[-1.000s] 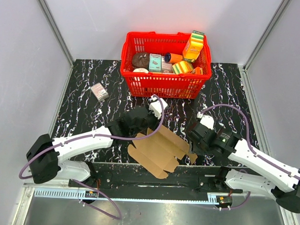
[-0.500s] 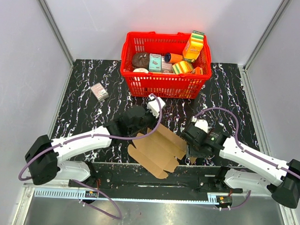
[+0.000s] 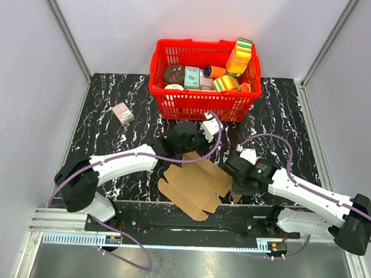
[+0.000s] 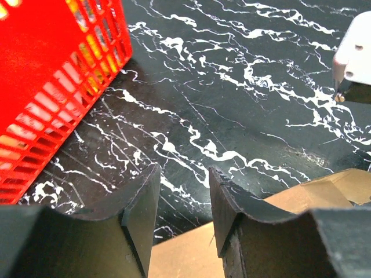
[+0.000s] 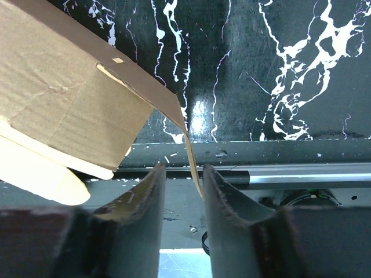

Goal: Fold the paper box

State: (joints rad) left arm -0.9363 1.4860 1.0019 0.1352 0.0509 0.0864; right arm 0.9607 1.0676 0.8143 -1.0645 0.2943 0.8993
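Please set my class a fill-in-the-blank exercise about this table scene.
The basket behind the paper box is coloured ____.
The small pinkish-grey box lies on the ____ arm's side of the table.
The ____ pincer straddles a thin edge of the paper box.
Missing words: red; left; right.

The left arm (image 3: 120, 164) and right arm (image 3: 305, 195) wore smooth white shells over their long links, with bulky black housings at base, elbow and wrist. A thin purple cable (image 3: 172, 158) looped loosely along each arm from base to wrist. A small white block (image 3: 209, 124) sat on each black wrist. The left gripper (image 4: 182, 179) and right gripper (image 5: 182, 174) had thick matte black fingers (image 4: 136, 223) with curved, scalloped tops and flat inner faces. Their edges were scuffed pale and flecked with dust.
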